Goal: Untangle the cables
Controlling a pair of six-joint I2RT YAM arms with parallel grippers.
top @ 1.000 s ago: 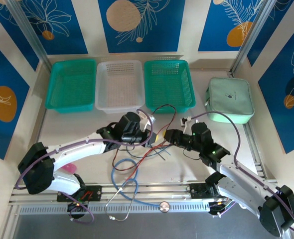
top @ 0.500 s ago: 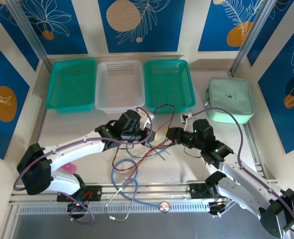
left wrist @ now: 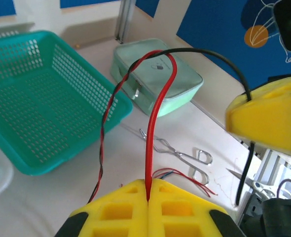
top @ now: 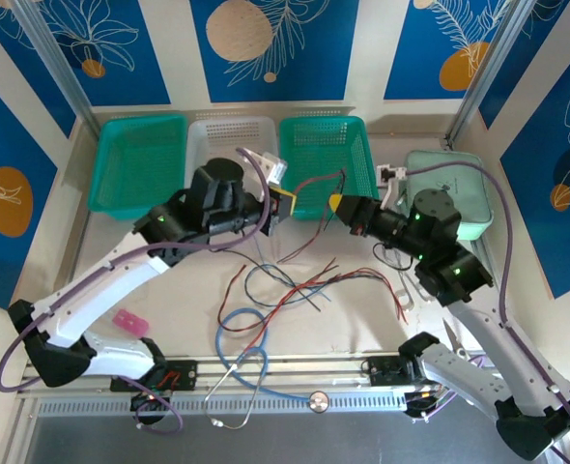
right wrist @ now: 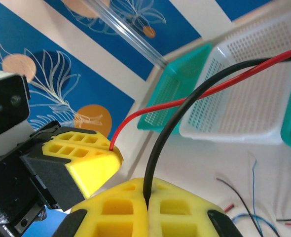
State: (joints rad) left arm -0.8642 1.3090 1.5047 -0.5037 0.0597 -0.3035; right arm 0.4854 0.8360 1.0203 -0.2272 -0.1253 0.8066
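The left tool (left wrist: pixel 148 190), clamped on a thin red cable (left wrist: pixel 155 113), and the right tool (right wrist: pixel 146 197), clamped on a thin black cable (right wrist: pixel 185 103), have just risen off the surface (top: pixel 353 329) toward its far edge. That draws both strands up out of the loose tangle of thin cables (top: pixel 295 285) lying mid-surface, so separation looks under way.

Note the smooth, glossy plastic sheath on your red cable (left wrist: pixel 153 123) and black cable (right wrist: pixel 167 138); the matt yellow moulded plastic of your left pads (left wrist: pixel 121 210); the perforated, faintly shiny plastic teal basket (left wrist: pixel 113 101); the matt, cloth-like mint case (left wrist: pixel 160 81); the polished metal forceps (left wrist: pixel 177 155).
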